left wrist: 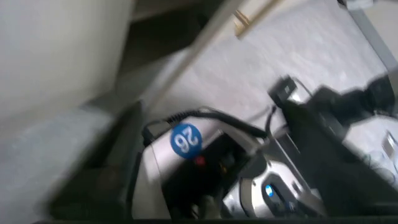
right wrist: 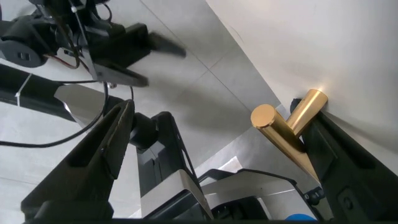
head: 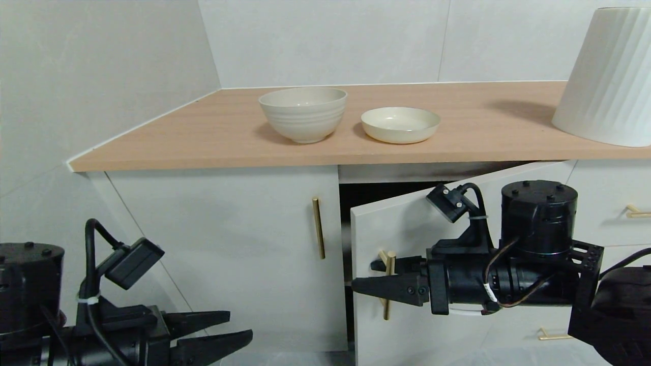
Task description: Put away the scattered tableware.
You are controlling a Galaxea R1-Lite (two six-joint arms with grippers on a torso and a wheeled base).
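Found the left gripper (head: 239,325) low down, in front of the cabinet and below the front left corner of the countertop (head: 203,137). Saw its fingers parted, with nothing between them. Saw it too from the right wrist camera (right wrist: 163,62), well apart from the other arm.

Noted the left door (head: 229,244) shut, with its bar handle (head: 318,228) upright near the door's right edge.

On the countertop, saw the ribbed bowl (head: 303,114) standing upright about midway between the back and front edges, toward the left half. Just to its right, close but not touching, saw the shallow dish (head: 400,124), likewise upright and a little nearer the front edge. Could see nothing inside the dish; could not see the bowl's inside.

Below the dish, found the right door (head: 407,325) swung partly out, with a dark gap along its left edge. Saw the right gripper (head: 363,275) level with that door's gold handle (head: 387,300), with open fingers straddling it. From the right wrist camera, saw the gold handle (right wrist: 283,127) lying against one finger (right wrist: 336,162), well away from the other.

Noted a white lampshade (head: 610,76) resting near the countertop's front edge at the far right, and two drawer pulls (head: 638,211) on the fronts beneath it.
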